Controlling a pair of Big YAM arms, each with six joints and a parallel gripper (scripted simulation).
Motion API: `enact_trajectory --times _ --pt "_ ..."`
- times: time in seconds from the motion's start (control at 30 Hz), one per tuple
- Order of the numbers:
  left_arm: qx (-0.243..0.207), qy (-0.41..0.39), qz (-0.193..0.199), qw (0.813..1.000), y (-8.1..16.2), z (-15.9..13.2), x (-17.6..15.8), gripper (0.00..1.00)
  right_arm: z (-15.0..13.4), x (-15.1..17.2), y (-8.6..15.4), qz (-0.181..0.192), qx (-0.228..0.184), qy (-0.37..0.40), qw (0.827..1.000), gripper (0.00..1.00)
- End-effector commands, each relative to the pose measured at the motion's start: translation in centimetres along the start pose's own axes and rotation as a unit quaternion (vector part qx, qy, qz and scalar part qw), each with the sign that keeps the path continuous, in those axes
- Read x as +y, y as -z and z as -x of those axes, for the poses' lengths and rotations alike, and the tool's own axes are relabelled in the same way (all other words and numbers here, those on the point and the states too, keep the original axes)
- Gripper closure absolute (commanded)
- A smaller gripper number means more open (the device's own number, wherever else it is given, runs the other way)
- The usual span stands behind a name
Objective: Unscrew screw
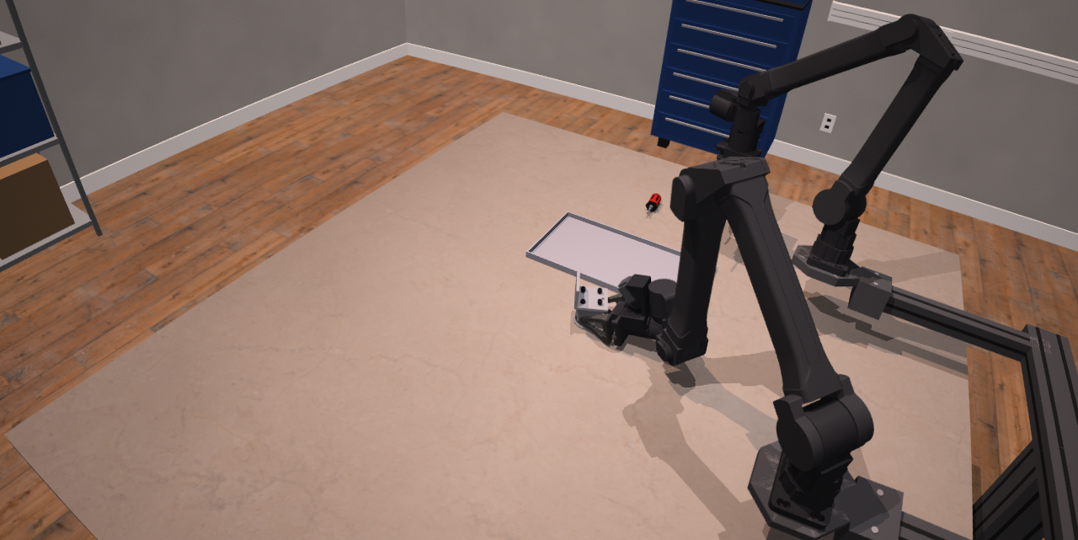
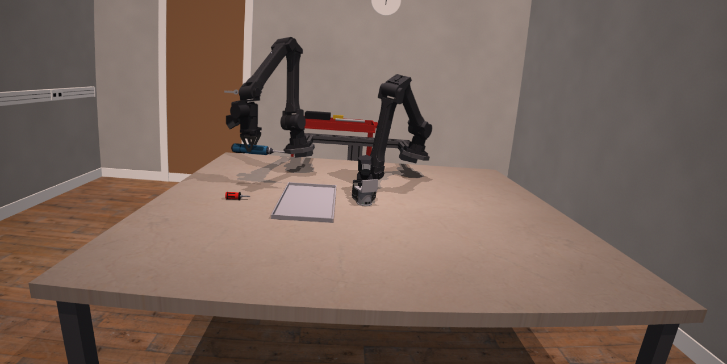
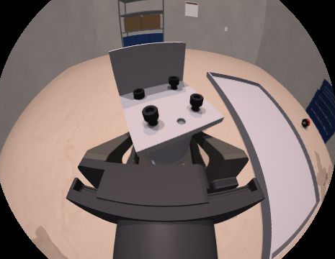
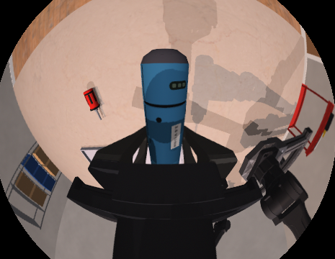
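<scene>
On a pale stone-look table [image 1: 392, 325] [image 2: 366, 255], seen from above, the left gripper [image 1: 609, 316] [image 2: 364, 193] [image 3: 165, 130] [image 4: 307, 134] reaches the joint module [image 2: 364, 199] [image 3: 168, 152], topped by a light bracket [image 1: 590, 301] [image 2: 369, 185] [image 3: 167, 115]. A shallow tray [image 1: 603, 246] [image 2: 305, 203] [image 3: 279, 158] [image 4: 88, 152] lies beside it, and a small red-handled screwdriver [image 1: 653, 201] [image 2: 233, 195] [image 3: 306, 122] [image 4: 91, 99] lies beyond the tray.

From the exterior view, the joint module stands upright on the table. Farther back, the right gripper [image 2: 250, 142] [image 4: 165, 129] is clamped on the electric screwdriver [image 2: 251, 149] [image 4: 164, 108], holding its blue barrel level above the table, well apart from the module.

Through the left wrist camera, the left gripper's fingers are closed around the module, below the bracket plate. Four black screws show on the plate: three stand raised, and the far-left screw [image 3: 139, 93] sits lowest. An open hole is near the front edge.

Through the right wrist camera, the blue barrel runs between the right gripper's fingers; its bit is hidden.
</scene>
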State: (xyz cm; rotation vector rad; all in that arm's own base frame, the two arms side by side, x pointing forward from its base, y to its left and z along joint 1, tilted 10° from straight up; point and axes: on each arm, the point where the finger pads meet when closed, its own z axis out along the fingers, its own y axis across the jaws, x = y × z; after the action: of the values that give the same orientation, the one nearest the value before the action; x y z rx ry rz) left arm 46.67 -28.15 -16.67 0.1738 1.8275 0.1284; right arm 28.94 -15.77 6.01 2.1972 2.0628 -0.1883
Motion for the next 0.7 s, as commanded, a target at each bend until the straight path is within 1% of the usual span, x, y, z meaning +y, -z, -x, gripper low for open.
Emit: enact_trajectory --times 0.0,0.67 --pt "-0.007 0.004 0.0 1.0 -0.25 0.64 -0.32 0.41 1.26 3.1 3.16 0.043 -0.017 -0.009 0.999 0.58" --pt "-0.007 0.004 0.0 1.0 -0.25 0.64 -0.32 0.41 1.39 3.41 3.43 0.049 -0.02 -0.01 0.999 0.58"
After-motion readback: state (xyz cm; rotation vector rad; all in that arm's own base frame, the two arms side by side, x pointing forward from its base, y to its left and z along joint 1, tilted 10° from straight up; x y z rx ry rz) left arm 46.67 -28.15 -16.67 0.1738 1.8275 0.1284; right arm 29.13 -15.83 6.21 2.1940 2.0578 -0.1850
